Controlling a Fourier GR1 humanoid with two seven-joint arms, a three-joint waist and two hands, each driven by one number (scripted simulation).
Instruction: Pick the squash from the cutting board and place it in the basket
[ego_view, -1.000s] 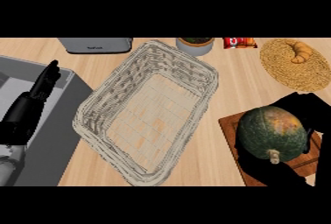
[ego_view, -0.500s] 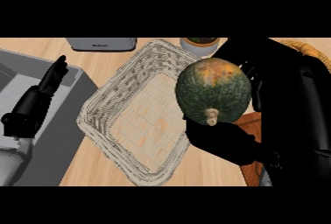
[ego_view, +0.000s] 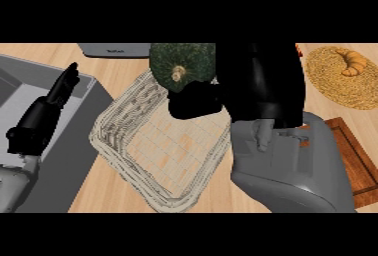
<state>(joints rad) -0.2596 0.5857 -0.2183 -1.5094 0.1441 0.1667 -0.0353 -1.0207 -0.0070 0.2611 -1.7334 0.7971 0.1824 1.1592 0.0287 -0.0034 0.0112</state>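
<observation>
The dark green, round squash (ego_view: 181, 65) with its pale stem end facing the camera is held up at the top of the view by the robot's black right hand (ego_view: 198, 102), whose fingers curl round its lower side; much of the grip is hidden behind the hand, so exactly where the fingers touch the squash cannot be told. The squash hangs above the far end of the pale woven wicker basket (ego_view: 122, 122), which lies below and to the left of that hand. To the right of the grey right forearm shows an edge of the brown wooden cutting board (ego_view: 356, 160), and beyond it a round straw mat (ego_view: 341, 82) carrying a golden croissant (ego_view: 351, 62). The black left hand (ego_view: 59, 92) rests open over the grey open box at the view's left, fingers straight.
</observation>
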